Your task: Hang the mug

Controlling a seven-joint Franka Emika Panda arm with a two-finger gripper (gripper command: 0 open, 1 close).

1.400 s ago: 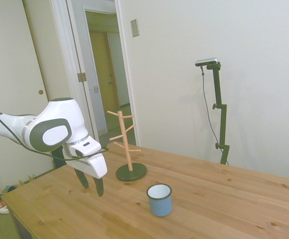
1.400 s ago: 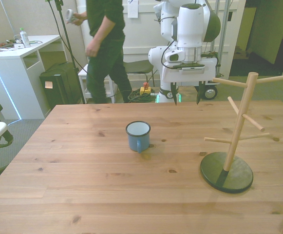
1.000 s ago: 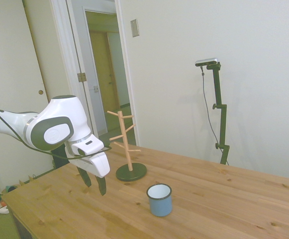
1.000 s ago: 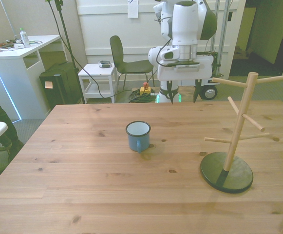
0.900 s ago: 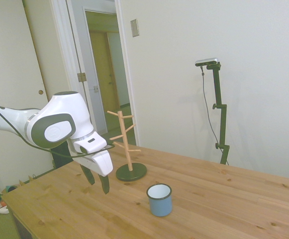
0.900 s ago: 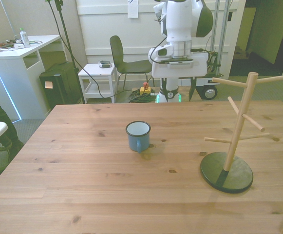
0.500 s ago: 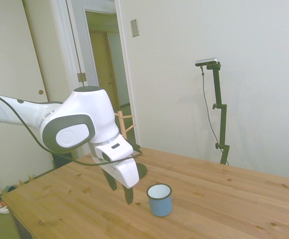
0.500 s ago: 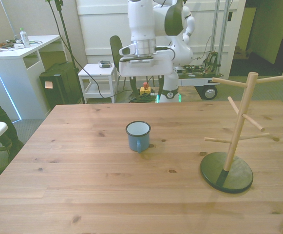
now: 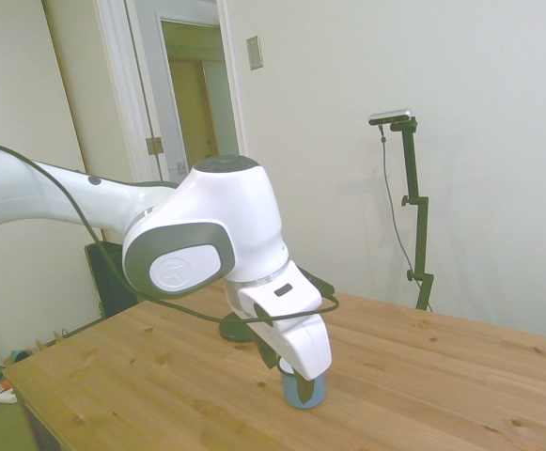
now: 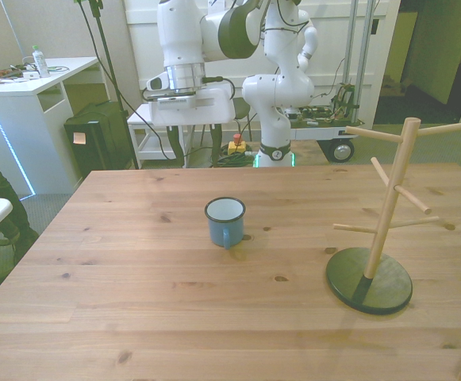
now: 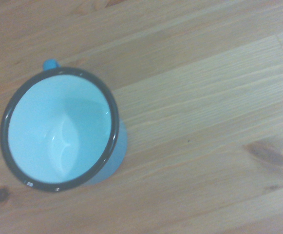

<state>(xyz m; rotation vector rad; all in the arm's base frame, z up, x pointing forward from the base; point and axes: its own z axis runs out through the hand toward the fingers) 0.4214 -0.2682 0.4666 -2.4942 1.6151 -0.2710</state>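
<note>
In the side view the arm (image 9: 207,244) is covering most of the mug's (image 9: 308,395) rim and upper wall, leaving only its lower part and the left of its rim showing. It is also hiding nearly all of the rack (image 10: 389,210), toward the table's (image 9: 442,376) far edge. The picture's left edge is cutting off the arm, and the bottom and right edges are cutting off the table. In the front view the right edge is clipping the rack's top peg, and the bottom edge is trimming the table's near corners. In the wrist view the mug's rim is hiding most of its handle (image 11: 49,64).
</note>
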